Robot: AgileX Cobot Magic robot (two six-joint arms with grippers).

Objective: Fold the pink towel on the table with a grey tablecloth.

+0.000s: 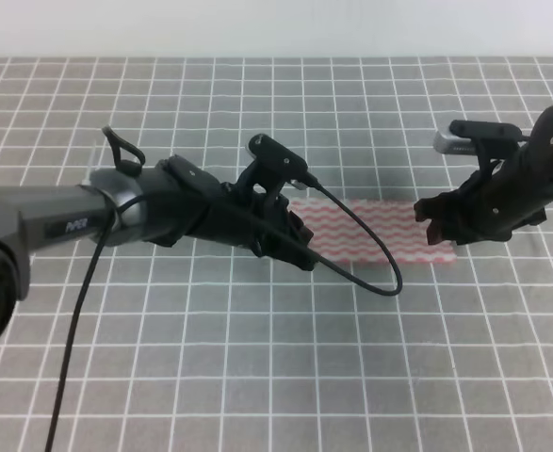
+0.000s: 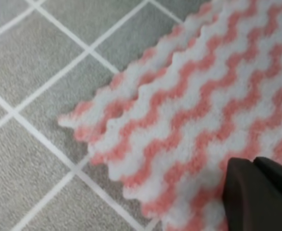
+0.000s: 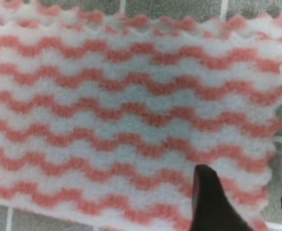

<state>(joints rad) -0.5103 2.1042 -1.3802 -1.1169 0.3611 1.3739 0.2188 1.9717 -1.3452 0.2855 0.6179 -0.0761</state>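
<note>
The pink towel (image 3: 131, 120) fills nearly the whole right wrist view, lying flat with its pink and white wavy stripes running left to right. Its far edge is scalloped and slightly frayed, and its right edge is wavy too, ending just short of the frame's right side. Grey counter (image 3: 179, 7) with thin white grid lines shows along the far edge, down the right side and at the near left corner. One dark finger (image 3: 210, 202) of the right tool (image 3: 249, 202) rises from the near edge over the towel's near right corner; a second dark sliver at the right border is probably the other finger, leaving a gap between them.
</note>
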